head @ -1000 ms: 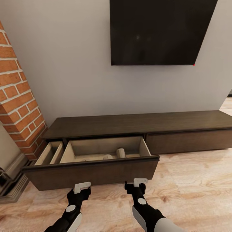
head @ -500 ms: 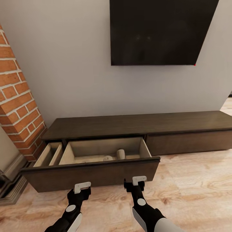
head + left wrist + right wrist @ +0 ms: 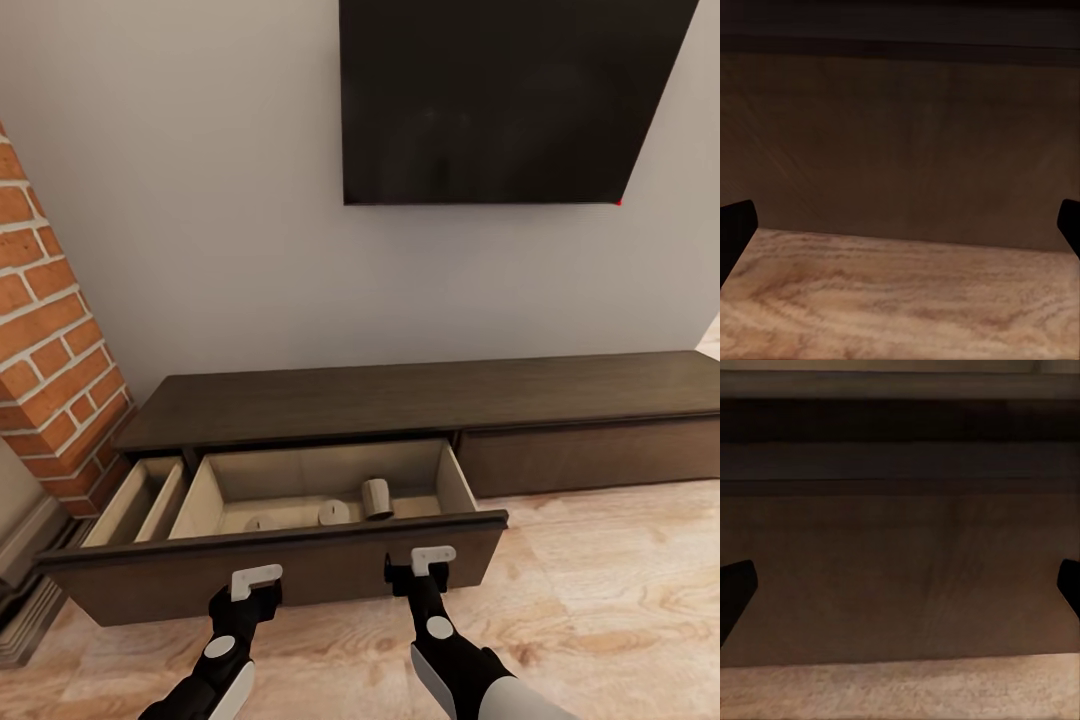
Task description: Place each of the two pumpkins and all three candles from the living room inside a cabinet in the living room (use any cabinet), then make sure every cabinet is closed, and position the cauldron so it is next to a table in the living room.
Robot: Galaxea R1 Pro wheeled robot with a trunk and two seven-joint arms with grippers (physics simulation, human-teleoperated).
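The long dark-brown cabinet (image 3: 420, 392) stands against the wall with its wide left drawer (image 3: 280, 570) pulled out. Three candles lie on the drawer's pale floor: one tall grey-brown stub (image 3: 377, 498), one beside it (image 3: 333, 512) and one further left (image 3: 255, 523). My left gripper (image 3: 257, 583) and right gripper (image 3: 428, 565) are both low against the drawer front, open and empty. In the wrist views the drawer front (image 3: 900, 150) (image 3: 900, 577) is close ahead, between the spread fingers of the left gripper (image 3: 900, 229) and the right gripper (image 3: 900, 585). The pumpkins and cauldron are out of view.
A brick fireplace column (image 3: 50, 390) rises at the left with its stepped base (image 3: 20, 610) near the drawer's corner. A narrow side compartment (image 3: 135, 500) stands out too. The cabinet's right drawer front (image 3: 590, 450) is closed. A dark TV (image 3: 500, 100) hangs above. Wood floor (image 3: 600, 600) spreads right.
The whole view has shifted closer to the cabinet, so the drawer looks larger and the candles show more fully. Both grippers now overlap the drawer front's lower part.
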